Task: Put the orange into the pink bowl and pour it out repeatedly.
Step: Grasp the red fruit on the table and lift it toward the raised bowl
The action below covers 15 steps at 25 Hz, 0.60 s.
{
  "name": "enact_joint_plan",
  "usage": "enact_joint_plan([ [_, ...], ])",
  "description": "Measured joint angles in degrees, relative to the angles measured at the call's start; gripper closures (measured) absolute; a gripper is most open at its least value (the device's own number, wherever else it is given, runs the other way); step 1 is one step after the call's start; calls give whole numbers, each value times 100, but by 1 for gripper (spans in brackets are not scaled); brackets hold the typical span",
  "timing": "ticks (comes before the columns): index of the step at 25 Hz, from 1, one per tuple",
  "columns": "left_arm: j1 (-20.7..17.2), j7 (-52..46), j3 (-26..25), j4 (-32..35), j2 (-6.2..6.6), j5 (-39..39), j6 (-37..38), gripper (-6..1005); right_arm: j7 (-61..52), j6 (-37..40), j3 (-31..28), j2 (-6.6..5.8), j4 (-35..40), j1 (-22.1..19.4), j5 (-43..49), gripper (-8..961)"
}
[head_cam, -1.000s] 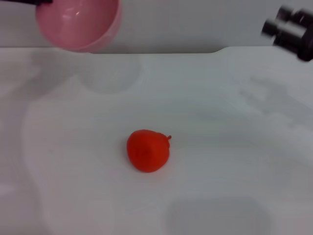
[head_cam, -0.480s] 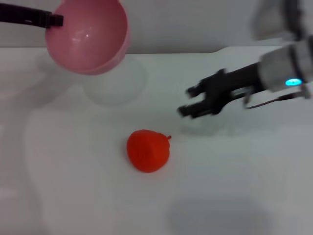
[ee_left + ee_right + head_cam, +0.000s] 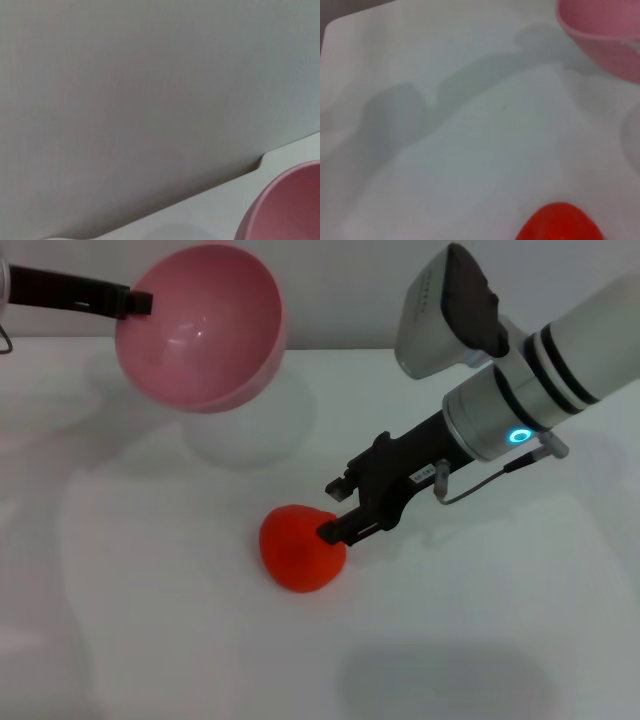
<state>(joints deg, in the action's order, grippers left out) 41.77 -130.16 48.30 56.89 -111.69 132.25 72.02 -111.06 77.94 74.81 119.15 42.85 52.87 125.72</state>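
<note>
The orange [image 3: 300,550] lies on the white table near the middle. It also shows in the right wrist view [image 3: 560,224]. My right gripper [image 3: 338,510] is open, down at the orange's right side, with one fingertip [image 3: 333,533] above it. The pink bowl [image 3: 200,325] hangs in the air at the back left, tilted with its empty inside facing me. My left gripper [image 3: 135,302] is shut on its rim. The bowl also shows in the left wrist view [image 3: 292,205] and the right wrist view [image 3: 607,35].
The white table [image 3: 150,620] fills the head view, and its back edge [image 3: 340,348] meets a grey wall. The right arm [image 3: 540,390] crosses the right side above the table. The bowl's shadow [image 3: 245,430] falls on the table under it.
My right arm has swung in from the far right and come down to the orange's right side. The bowl has shifted a little right and lower. The orange has not moved.
</note>
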Motion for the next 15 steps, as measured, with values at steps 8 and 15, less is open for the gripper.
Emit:
enact_joint_plan([
  [8, 10, 3, 108, 38, -150, -9, 5, 956, 25, -795, 603, 14, -358, 0, -339, 349],
  [15, 49, 3, 221, 45, -202, -25, -18, 956, 296, -1379, 1185, 21, -710, 16, -1067, 350],
])
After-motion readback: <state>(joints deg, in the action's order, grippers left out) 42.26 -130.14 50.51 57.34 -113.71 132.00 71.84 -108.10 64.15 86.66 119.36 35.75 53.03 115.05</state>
